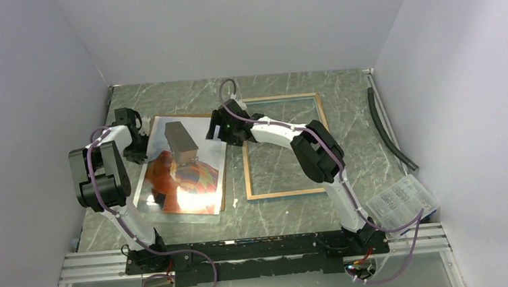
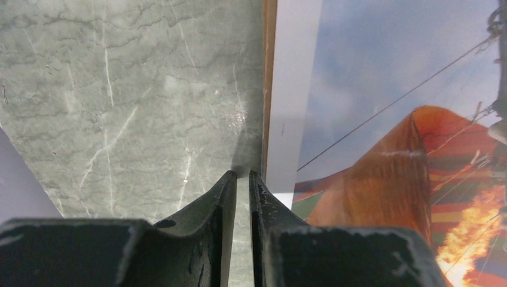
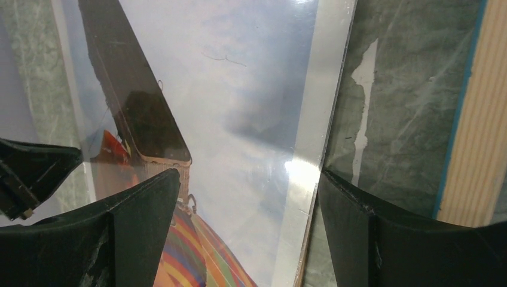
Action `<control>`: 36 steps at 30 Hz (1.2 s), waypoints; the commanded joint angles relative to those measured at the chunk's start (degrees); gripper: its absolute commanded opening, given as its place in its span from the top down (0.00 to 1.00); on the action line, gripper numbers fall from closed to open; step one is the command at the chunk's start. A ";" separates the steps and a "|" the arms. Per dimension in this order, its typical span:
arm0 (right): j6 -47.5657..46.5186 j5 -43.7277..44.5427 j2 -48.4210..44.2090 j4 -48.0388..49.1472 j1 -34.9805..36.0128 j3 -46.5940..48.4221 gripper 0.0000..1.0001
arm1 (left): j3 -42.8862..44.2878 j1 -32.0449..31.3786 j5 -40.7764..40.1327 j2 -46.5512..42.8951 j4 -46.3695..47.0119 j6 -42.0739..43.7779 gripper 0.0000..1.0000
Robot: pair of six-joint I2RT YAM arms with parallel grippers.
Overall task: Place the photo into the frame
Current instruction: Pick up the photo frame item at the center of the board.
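Observation:
The photo (image 1: 185, 165) of the orange-red balloon lies face up on a brown backing board (image 1: 188, 115), left of the frame (image 1: 285, 194). The frame lies with its pale wood back rim up. My left gripper (image 1: 136, 135) is at the photo's left edge. In the left wrist view its jaws (image 2: 241, 174) are almost closed on nothing, on the table beside the board's edge (image 2: 269, 89) and the photo (image 2: 370, 89). My right gripper (image 1: 218, 129) is open. In the right wrist view it (image 3: 248, 179) straddles the right edge of the photo (image 3: 251, 89), with the frame rim (image 3: 478, 119) to the right.
A clear plastic box (image 1: 404, 204) lies at the near right corner. A black hose (image 1: 389, 131) runs along the right wall. A small white scrap (image 1: 234, 202) lies between the board and the frame. Walls close in the table on three sides.

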 commanded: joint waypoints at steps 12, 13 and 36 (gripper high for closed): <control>3.45 -10.00 -9.22 12.63 0.99 -5.21 0.12 | -0.50 -0.33 3.45 0.28 -3.02 -0.48 0.80; 3.17 -9.64 -9.49 12.08 1.01 -5.26 0.12 | -0.52 -0.32 3.46 0.24 -2.97 -0.45 0.80; 6.13 -18.77 -14.11 22.61 1.15 -19.78 0.14 | -0.32 -0.35 3.46 0.37 -3.11 -0.98 0.81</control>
